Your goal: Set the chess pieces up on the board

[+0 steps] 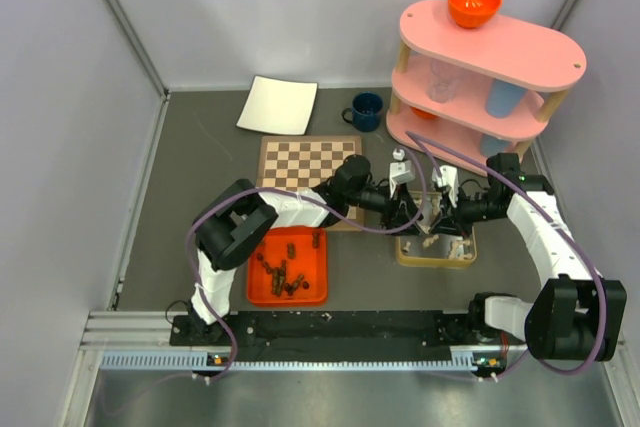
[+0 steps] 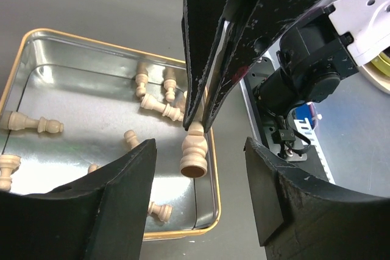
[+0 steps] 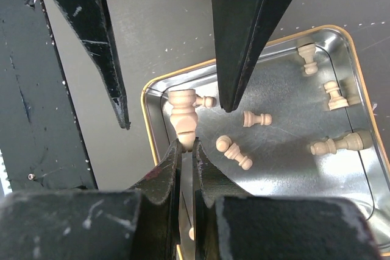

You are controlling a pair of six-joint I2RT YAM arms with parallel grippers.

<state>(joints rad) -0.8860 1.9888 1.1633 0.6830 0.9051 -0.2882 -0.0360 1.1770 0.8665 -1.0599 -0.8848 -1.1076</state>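
Observation:
The board point(image 1: 308, 165) lies at the table's middle back, and no chessmen show on it. Right of it, both arms meet over a gold-rimmed metal tin point(image 1: 437, 247). My right gripper point(image 3: 186, 145) is shut on the top of a pale chess piece point(image 3: 183, 114) and holds it above the tin's corner. In the left wrist view that piece point(image 2: 195, 150) hangs base-down from the right fingers point(image 2: 204, 53). My left gripper point(image 2: 200, 172) is open, one finger on each side of the piece, apart from it. Several pale chess pieces point(image 2: 159, 106) lie loose in the tin point(image 2: 91, 41).
A red tray point(image 1: 290, 267) of dark chess pieces sits at the front left. A white sheet point(image 1: 279, 105) and a blue mug point(image 1: 366, 111) lie behind the board. A pink tiered shelf point(image 1: 490, 67) with an orange bowl point(image 1: 474, 3) stands back right.

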